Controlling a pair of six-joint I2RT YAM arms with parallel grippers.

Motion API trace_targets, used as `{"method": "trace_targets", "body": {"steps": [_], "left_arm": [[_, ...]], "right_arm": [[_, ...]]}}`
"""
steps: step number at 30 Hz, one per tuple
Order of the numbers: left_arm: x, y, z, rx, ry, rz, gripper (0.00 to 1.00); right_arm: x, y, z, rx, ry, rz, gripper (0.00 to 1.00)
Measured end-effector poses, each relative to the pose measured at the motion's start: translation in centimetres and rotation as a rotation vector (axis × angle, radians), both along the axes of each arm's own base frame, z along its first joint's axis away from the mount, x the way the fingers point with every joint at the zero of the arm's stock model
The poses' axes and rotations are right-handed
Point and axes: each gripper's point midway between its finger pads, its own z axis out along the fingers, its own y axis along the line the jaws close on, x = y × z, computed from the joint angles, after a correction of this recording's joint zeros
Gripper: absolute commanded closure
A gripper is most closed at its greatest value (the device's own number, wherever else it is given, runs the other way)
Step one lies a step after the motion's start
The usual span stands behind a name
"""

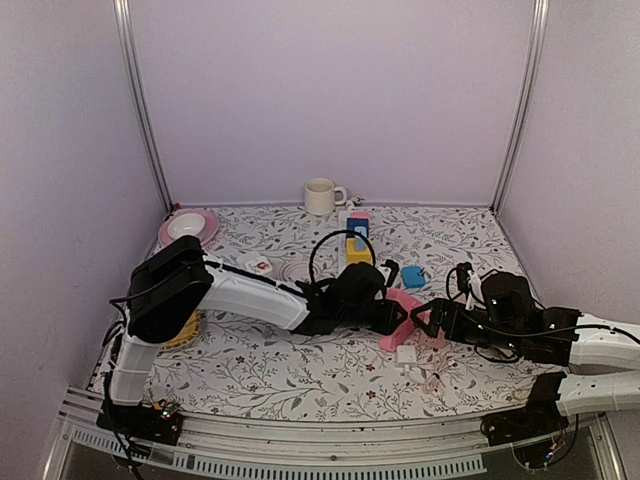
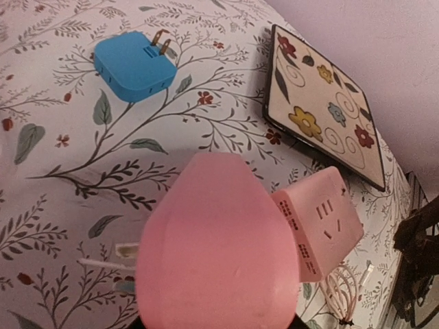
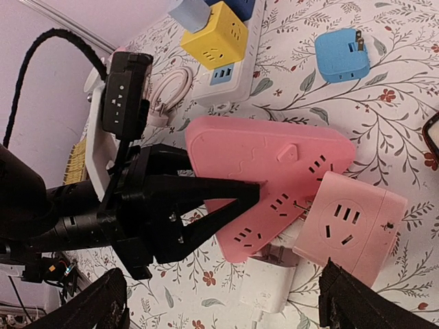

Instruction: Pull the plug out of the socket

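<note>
The socket is a flat pink triangular power strip point(image 3: 267, 171), also seen in the top view point(image 1: 400, 310). My left gripper point(image 1: 390, 314) is shut on its edge; the black fingers point(image 3: 240, 195) clamp it in the right wrist view. In the left wrist view the strip point(image 2: 219, 253) hides those fingers. A white plug point(image 3: 271, 281) lies at the strip's lower edge, its prongs showing and pointing toward the strip. A pink cube adapter point(image 3: 350, 226) touches the strip's right corner. My right gripper point(image 3: 222, 277) hovers open over the white plug, one finger on each side.
A blue plug point(image 3: 341, 55) lies loose beyond the strip. A white power strip with a yellow cube point(image 1: 358, 248) sits behind, by a black cable loop. A flowered tile point(image 2: 322, 103), a white mug point(image 1: 320, 196) and a pink plate point(image 1: 188, 228) are around.
</note>
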Motion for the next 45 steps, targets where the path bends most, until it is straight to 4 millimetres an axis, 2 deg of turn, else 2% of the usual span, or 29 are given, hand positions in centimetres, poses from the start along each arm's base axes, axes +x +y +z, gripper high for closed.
{"method": "trace_targets", "body": {"steps": [3, 7, 11, 14, 17, 21, 25, 32, 38, 42, 45], "left_arm": [[-0.6, -1.7, 0.0, -0.05, 0.035, -0.034, 0.99], [-1.7, -3.0, -0.1, -0.083, 0.062, -0.064, 0.83], [-2.7, -3.2, -0.1, -0.093, 0.071, -0.071, 0.64], [-3.3, -2.1, -0.2, -0.083, 0.072, -0.064, 0.48], [-3.8, -0.4, -1.2, -0.039, 0.075, -0.047, 0.33], [-4.1, 1.3, -2.2, 0.003, 0.076, -0.026, 0.24], [-3.9, 1.9, -1.8, 0.011, 0.058, -0.008, 0.14], [-3.3, 3.0, 1.3, -0.005, -0.011, 0.037, 0.12], [-2.7, 4.8, 4.0, -0.004, -0.076, 0.089, 0.11], [-1.4, 5.9, 6.2, -0.002, -0.128, 0.139, 0.11], [-0.1, 7.2, 7.0, 0.022, -0.155, 0.18, 0.11]], "right_arm": [[-0.1, -0.1, -0.1, -0.004, 0.003, 0.0, 0.01], [-0.1, -0.1, 0.0, -0.004, 0.003, 0.0, 0.01], [-0.1, -0.2, 0.1, 0.001, -0.001, 0.0, 0.01], [-0.1, -0.2, 0.2, 0.002, -0.003, 0.0, 0.01], [-0.1, -0.2, 0.3, 0.003, -0.003, 0.0, 0.01], [-0.1, -0.1, 0.5, 0.007, -0.006, 0.0, 0.01], [0.0, 0.0, 0.8, 0.011, -0.01, 0.0, 0.01], [0.0, -0.1, 0.7, 0.005, -0.012, -0.002, 0.01], [0.2, -0.1, 0.9, -0.008, -0.015, -0.004, 0.01], [0.4, 0.0, 1.4, -0.006, -0.026, -0.006, 0.01], [0.4, 0.0, 1.6, -0.007, -0.032, -0.006, 0.01]]}}
